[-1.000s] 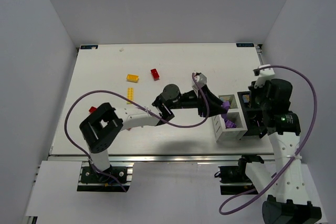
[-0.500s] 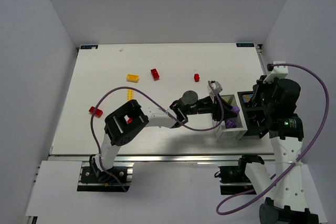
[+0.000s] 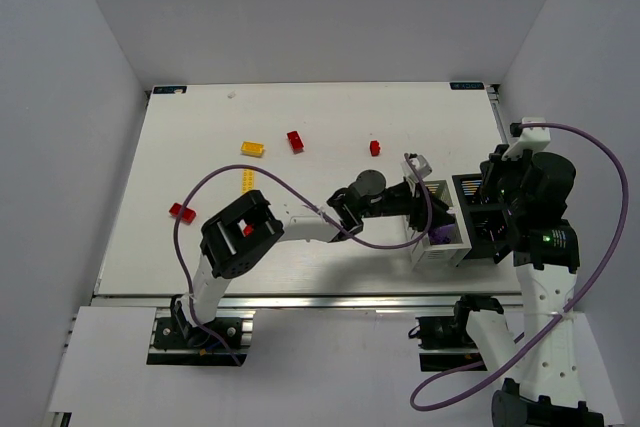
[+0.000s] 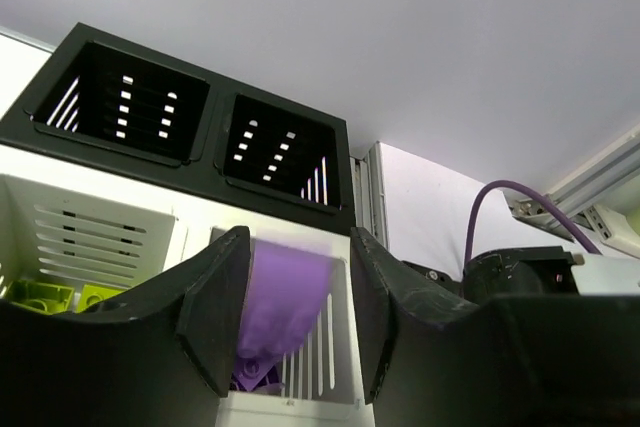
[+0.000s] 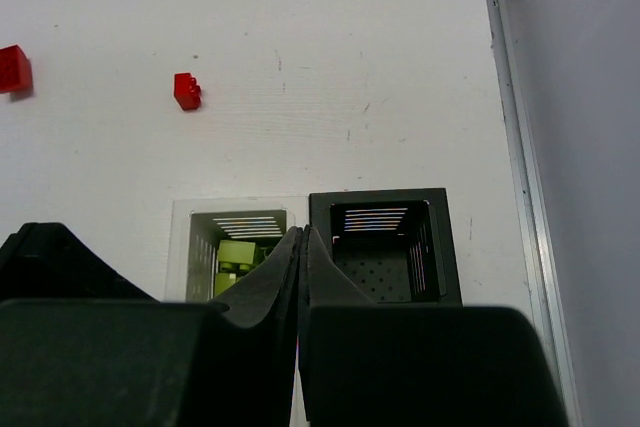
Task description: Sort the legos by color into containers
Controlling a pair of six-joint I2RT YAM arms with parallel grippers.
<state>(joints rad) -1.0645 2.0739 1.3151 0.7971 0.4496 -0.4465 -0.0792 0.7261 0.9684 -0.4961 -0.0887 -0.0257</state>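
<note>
The containers stand at the table's right, two white-walled and two black-walled. My left gripper hangs over the near white compartment with its jaws apart. A blurred purple lego sits between them, against the left finger and clear of the right, with its lower end down in that compartment. More purple lies in there. Lime green legos fill the far white compartment. My right gripper is shut and empty above the wall between the white and black compartments.
Loose legos lie on the table: two yellow and four red. The two black compartments look bare inside. The left arm stretches across the table's middle. The table's right rail runs beside the containers.
My left gripper moved right, over the near white compartment, and opened. The purple lego has left its grip and sunk into that compartment. The right arm has barely moved.
</note>
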